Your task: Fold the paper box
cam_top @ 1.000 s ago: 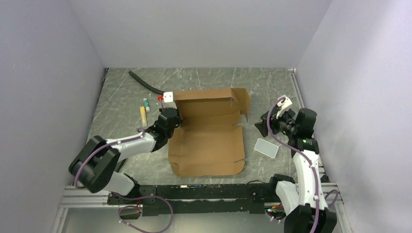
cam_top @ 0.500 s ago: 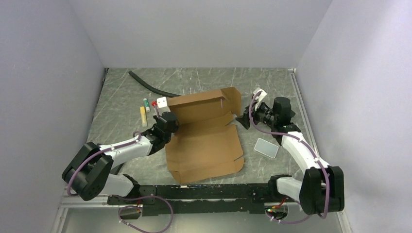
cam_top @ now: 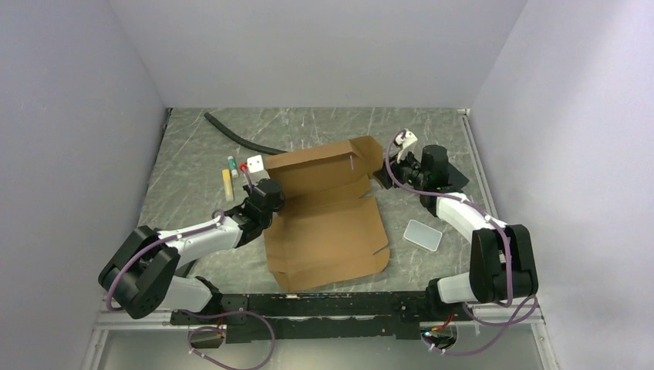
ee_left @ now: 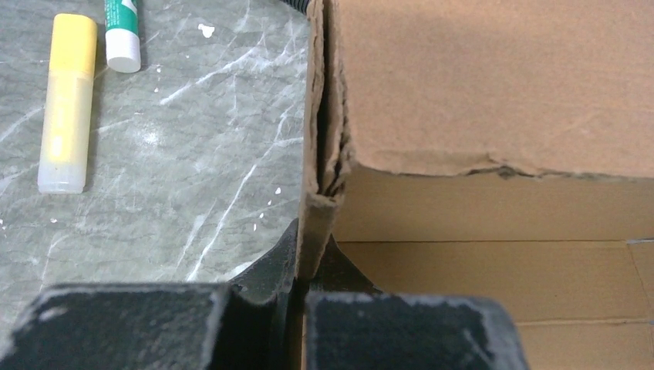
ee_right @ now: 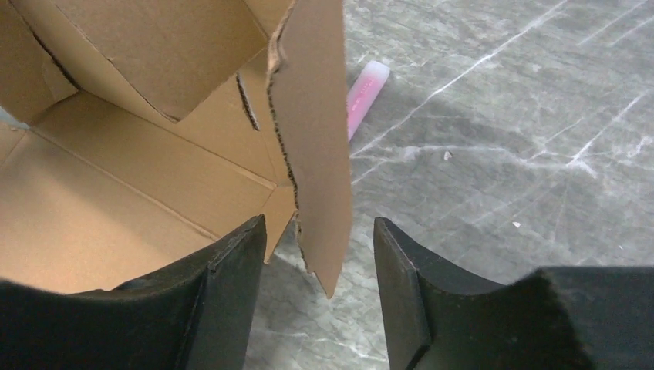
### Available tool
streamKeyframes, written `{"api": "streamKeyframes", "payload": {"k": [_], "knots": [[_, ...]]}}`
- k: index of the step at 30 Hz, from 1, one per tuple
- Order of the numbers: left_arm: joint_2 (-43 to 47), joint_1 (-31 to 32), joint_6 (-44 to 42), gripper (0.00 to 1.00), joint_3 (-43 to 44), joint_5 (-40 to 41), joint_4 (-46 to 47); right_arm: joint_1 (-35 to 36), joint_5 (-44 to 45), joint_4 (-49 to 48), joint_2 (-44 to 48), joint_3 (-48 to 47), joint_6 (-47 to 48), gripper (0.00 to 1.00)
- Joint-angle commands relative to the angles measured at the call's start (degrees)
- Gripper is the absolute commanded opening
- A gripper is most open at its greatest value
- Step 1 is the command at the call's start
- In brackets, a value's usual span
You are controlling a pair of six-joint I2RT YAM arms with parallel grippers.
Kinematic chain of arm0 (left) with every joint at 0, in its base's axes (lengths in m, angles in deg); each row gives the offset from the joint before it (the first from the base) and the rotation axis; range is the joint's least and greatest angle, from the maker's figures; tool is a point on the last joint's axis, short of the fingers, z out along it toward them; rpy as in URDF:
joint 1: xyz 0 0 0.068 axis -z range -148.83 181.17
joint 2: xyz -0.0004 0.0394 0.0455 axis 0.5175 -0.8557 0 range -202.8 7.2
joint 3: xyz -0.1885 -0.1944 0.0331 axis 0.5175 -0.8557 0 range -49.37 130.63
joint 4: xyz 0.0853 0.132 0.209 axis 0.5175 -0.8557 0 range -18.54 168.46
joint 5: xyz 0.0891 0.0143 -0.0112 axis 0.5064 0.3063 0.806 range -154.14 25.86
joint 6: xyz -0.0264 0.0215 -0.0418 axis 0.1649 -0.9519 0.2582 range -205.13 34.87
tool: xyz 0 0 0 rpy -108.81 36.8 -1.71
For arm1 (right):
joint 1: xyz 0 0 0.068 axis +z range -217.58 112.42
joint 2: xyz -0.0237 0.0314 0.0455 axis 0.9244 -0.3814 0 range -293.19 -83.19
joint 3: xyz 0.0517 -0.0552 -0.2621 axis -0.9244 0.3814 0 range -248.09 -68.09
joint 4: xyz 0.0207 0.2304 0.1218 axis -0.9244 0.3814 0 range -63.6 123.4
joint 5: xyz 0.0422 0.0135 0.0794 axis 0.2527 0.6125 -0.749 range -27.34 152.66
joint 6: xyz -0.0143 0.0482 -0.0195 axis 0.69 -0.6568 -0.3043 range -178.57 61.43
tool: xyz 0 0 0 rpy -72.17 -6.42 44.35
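The paper box (cam_top: 328, 223) is a brown cardboard sheet lying open mid-table, its back wall and side flaps raised. My left gripper (cam_top: 271, 193) is shut on the box's left wall; in the left wrist view the cardboard edge (ee_left: 315, 223) is pinched between the jaws of the gripper (ee_left: 315, 254). My right gripper (cam_top: 383, 176) is at the box's far right corner. In the right wrist view it (ee_right: 320, 223) stands open, with the upright right flap (ee_right: 312, 139) hanging between the fingers and touching neither. The box floor (ee_right: 116, 216) lies to the left.
A translucent grey lid (cam_top: 423, 234) lies right of the box. A yellow stick (cam_top: 227, 185) and a green-and-white tube (cam_top: 231, 165) lie left of it, also in the left wrist view (ee_left: 68, 100). A black hose (cam_top: 235, 137) runs at the back left. A pink stick (ee_right: 364, 89) lies beyond the flap.
My right arm swung forward and left to the box's right flap, and its jaws narrowed around it. The box turned slightly and shifted left. My left gripper kept its hold.
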Motion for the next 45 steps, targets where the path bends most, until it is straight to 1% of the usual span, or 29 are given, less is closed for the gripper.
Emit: {"api": "streamKeyframes", "payload": {"k": [1,2,3,4,5,8,10,13,17,21,23,25,26,28,30,32,36,40,43,45], "knots": [[0.9,0.8,5.1,0.00,0.5,-0.4,-2.8,1.6,3.4,-5.0,-0.8,-2.2,-0.2,0.39],[1.0,0.9,5.8,0.00,0.8,-0.3,-3.8,1.8,4.2,-4.6,-0.9,-2.5,0.5,0.22],[0.9,1.0,7.3,0.00,1.3,0.0,-5.1,2.1,5.0,-4.0,-0.6,-2.7,1.1,0.10],[0.8,1.1,8.5,0.00,2.0,0.4,-6.8,2.3,5.6,-3.7,-0.1,-2.6,1.5,0.03],[0.5,1.2,9.3,0.00,3.0,0.9,-8.3,2.5,5.5,-2.9,0.8,-2.6,2.0,0.00],[-0.3,1.6,11.5,0.00,5.4,2.8,-13.3,3.2,2.9,0.6,4.5,-2.7,2.7,0.00],[-0.7,1.7,12.2,0.00,6.3,3.3,-15.0,3.5,0.0,2.6,6.4,-2.6,2.6,0.00],[-1.1,1.7,12.5,0.00,7.1,3.1,-14.9,4.7,-3.2,4.6,7.6,-2.2,2.6,0.00],[-2.3,2.6,11.6,0.00,8.5,2.7,-14.4,7.0,-2.7,5.6,6.7,-2.4,3.1,0.00],[-2.9,3.7,10.6,0.00,9.2,3.2,-14.0,7.9,-1.5,7.1,5.3,-3.9,1.4,0.00],[-2.9,3.9,10.0,0.00,9.0,2.9,-13.2,8.4,-1.5,6.1,5.5,-3.3,0.6,0.00],[-3.2,4.3,9.1,0.00,9.0,2.5,-11.9,9.1,0.2,5.7,5.6,-3.5,0.3,0.00],[-3.3,4.6,8.4,0.00,9.0,2.4,-11.5,9.3,2.5,5.5,5.4,-3.9,0.0,0.00],[-3.5,5.0,5.2,0.00,8.4,1.6,-9.2,9.3,11.5,5.1,4.6,-5.1,-0.2,0.00],[-3.7,5.3,2.5,0.00,7.8,1.0,-6.9,9.1,15.0,4.6,3.8,-6.3,-0.4,0.00],[-4.1,5.7,0.6,0.00,7.8,1.0,-6.5,8.8,12.5,5.2,3.6,-7.4,-2.3,0.00],[-4.3,6.2,-1.7,0.00,8.1,1.5,-5.4,9.6,3.3,4.6,3.0,-7.1,-9.5,0.00],[-4.6,6.9,-0.9,0.00,9.5,0.9,-5.9,10.6,0.2,1.1,2.4,-5.4,-16.8,0.00],[-5.1,7.6,0.6,0.00,11.1,0.7,-7.6,12.6,4.2,1.3,1.7,-5.5,-18.6,0.00],[-5.2,8.2,0.7,0.00,11.7,0.7,-7.8,13.9,10.3,1.8,1.1,-6.1,-19.9,0.00]]}}
